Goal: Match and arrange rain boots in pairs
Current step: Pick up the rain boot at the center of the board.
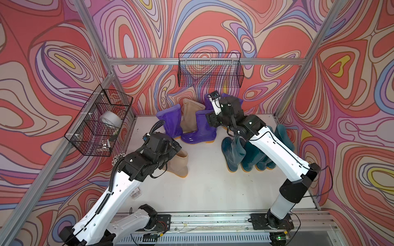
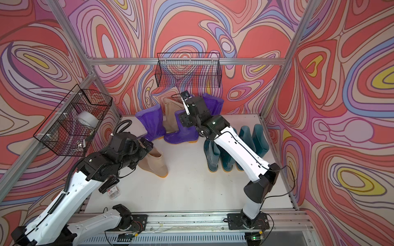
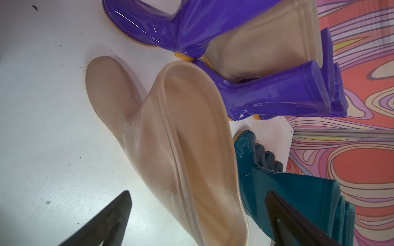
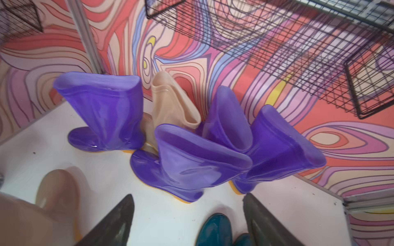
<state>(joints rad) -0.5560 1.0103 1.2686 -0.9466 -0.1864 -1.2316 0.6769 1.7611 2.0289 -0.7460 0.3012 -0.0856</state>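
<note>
left gripper (image 3: pixel 199 191) is spread wide over the lone glossy beige rubber boot (image 1: pixel 180 164) standing left of centre, right gripper (image 4: pixel 187 196) is spread and empty by the translucent purple rubber boots (image 4: pixel 191 161), so I'd pinch one cuff wall deep.

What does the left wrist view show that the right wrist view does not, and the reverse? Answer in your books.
Left wrist only: the near beige boot's open top and the teal boots' shafts. Right wrist only: the hanging wire basket and all four purple boots together. Both: the far beige boot standing among purple boots, the white table, and teal toes.
</note>
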